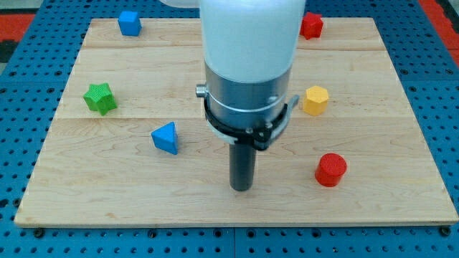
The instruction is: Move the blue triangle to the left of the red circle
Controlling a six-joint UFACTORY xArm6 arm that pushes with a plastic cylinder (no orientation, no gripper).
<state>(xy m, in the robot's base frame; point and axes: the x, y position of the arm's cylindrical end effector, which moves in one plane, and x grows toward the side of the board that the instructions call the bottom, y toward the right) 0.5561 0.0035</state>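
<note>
My tip (242, 188), a bare rod with no fingers to open or close, sat between blue triangle (166, 137) and red circle (330, 170), touching neither, likely repositioning before pushing.

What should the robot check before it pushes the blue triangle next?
1. Blue triangle block in view: ok.
2. Red circle block in view: ok.
3. My tip sits between them, touching neither: ok.
4. Tip on the triangle's left side for a rightward push: not ok, it is on the right.
5. Path between triangle and circle free of other blocks: ok.
6. Yellow hexagon block away from path: ok.
</note>
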